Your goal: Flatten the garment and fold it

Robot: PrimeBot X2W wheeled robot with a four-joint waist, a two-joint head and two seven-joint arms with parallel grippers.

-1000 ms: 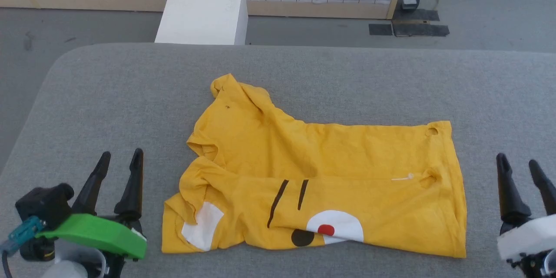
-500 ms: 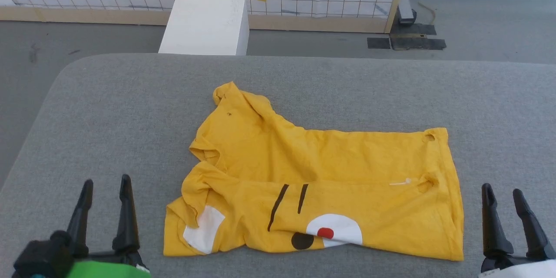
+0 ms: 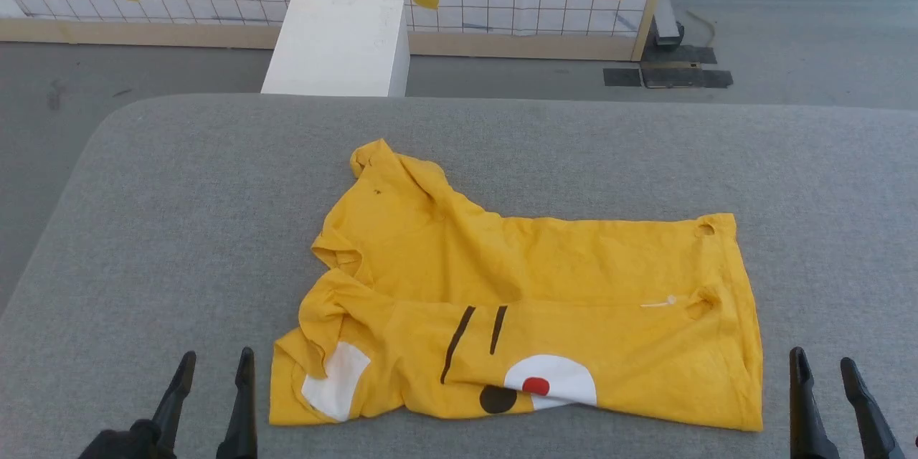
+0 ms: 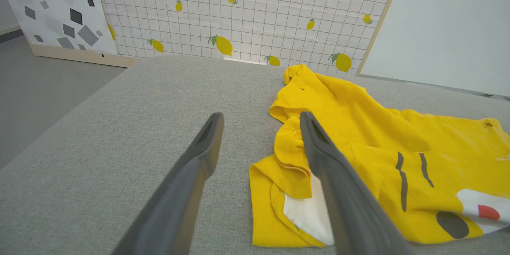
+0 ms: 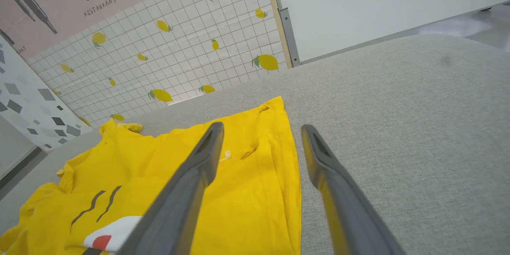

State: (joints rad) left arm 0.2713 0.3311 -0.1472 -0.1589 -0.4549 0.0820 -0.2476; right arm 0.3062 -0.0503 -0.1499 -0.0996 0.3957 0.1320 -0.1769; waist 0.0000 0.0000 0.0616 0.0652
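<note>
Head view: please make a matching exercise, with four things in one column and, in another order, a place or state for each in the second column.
Column 1
1. garment
2. left gripper
3. right gripper
4. white box

Column 2
a. stands behind the far edge of the grey table
b. open, at the lower left
c. lies wrinkled in the middle of the table
d. open, at the lower right

Pairs: 1-c, 2-b, 3-d, 4-a
</note>
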